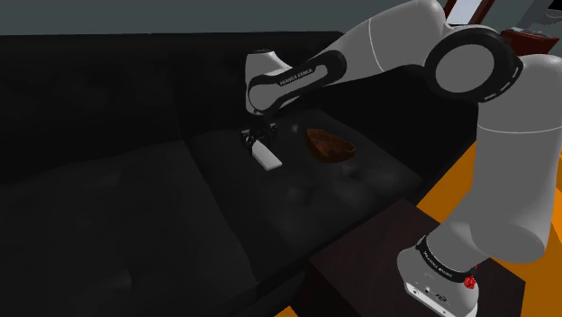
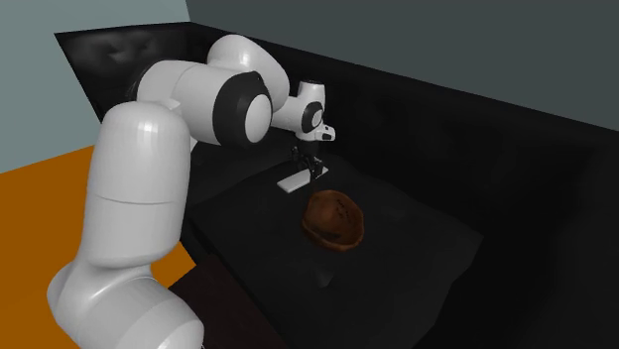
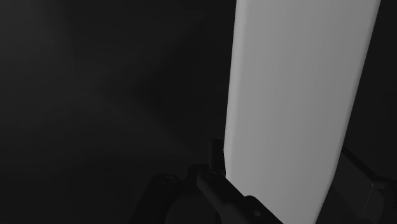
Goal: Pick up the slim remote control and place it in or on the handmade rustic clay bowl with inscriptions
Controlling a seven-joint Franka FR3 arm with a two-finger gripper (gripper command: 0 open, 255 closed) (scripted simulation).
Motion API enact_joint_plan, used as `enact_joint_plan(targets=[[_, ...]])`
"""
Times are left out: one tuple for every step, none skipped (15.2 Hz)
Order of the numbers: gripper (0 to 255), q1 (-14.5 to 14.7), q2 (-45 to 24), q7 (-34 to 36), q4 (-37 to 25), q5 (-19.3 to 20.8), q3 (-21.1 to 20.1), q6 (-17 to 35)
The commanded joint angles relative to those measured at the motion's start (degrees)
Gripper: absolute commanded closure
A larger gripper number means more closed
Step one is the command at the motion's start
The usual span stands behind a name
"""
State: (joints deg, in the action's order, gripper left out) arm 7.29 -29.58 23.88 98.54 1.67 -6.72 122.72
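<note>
The slim remote (image 1: 267, 156) is a plain white-grey slab, low over the black cushion, with one end under my hand. In the wrist view the remote (image 3: 296, 102) runs straight out between the two black fingers (image 3: 217, 156), which clasp its sides. My gripper (image 1: 257, 138) is shut on its near end and points down; it also shows in the second exterior view (image 2: 306, 165) above the remote (image 2: 295, 182). The brown clay bowl (image 1: 329, 146) lies tipped on its side a short way toward the shoulder view's right of the remote. In the second exterior view the bowl (image 2: 334, 220) sits nearer the camera than the remote.
The work surface is a black sofa seat (image 1: 297, 194) with a tall black backrest (image 1: 108, 81) behind it. A dark low table (image 1: 360, 270) holds my stand. Orange floor (image 2: 40, 218) lies beside the sofa.
</note>
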Motion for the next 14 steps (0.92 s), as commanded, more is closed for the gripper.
enact_joint_plan(targets=[[255, 0.0, 0.8, 0.0, -0.3, -0.1, -0.1, -1.1], [255, -0.1, 1.2, 0.0, -0.5, -0.1, -0.1, -1.7], [255, -0.1, 1.6, -0.1, -0.7, -0.2, -0.1, -2.3], [255, -0.1, 2.0, -0.1, -0.9, -0.2, -0.1, -2.9], [255, -0.1, 2.4, -0.1, -1.1, -0.3, -0.2, -3.5], [255, -0.1, 2.7, -0.1, -1.4, -0.3, -0.2, -4.1], [255, -0.2, 3.1, -0.1, -1.6, -0.4, -0.2, -4.7], [255, -0.2, 3.4, -0.1, -1.9, -0.4, -0.2, -5.3], [255, -0.2, 3.8, -0.1, -2.2, -0.4, -0.2, -6.0], [255, -0.2, 4.1, -0.1, -2.5, -0.5, -0.3, -6.6], [255, -0.2, 4.4, -0.1, -2.8, -0.5, -0.3, -7.2], [255, -0.2, 4.7, -0.1, -3.1, -0.6, -0.3, -7.9], [255, -0.2, 5.0, -0.2, -3.5, -0.6, -0.3, -8.5], [255, -0.2, 5.3, -0.2, -3.8, -0.6, -0.3, -9.1]])
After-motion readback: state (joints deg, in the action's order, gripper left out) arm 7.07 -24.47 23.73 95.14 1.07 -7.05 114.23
